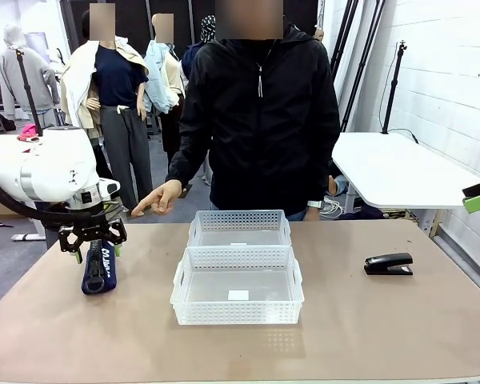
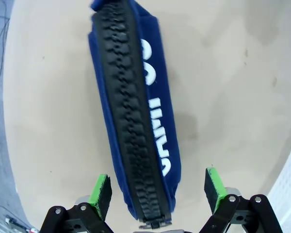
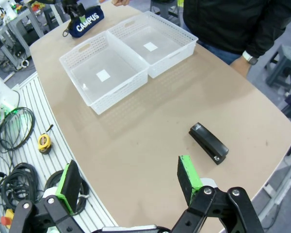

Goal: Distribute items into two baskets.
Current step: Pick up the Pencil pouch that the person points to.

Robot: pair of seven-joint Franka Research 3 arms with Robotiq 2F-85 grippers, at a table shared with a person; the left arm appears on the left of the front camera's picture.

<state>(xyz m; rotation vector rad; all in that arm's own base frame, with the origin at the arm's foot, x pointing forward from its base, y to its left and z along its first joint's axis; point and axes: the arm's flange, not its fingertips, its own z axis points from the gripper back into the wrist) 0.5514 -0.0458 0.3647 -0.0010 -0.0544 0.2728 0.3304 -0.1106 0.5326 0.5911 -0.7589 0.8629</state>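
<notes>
2 baskets separate pouch from stapler.

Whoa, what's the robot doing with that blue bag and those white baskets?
The robot's left gripper is open, one finger on each side of the navy pouch lying on the table. The near basket and far basket in the middle hold nothing yet. The stapler lies on the other side, and the right gripper hangs open above the table. A person's hand points toward the pouch's side.
</notes>
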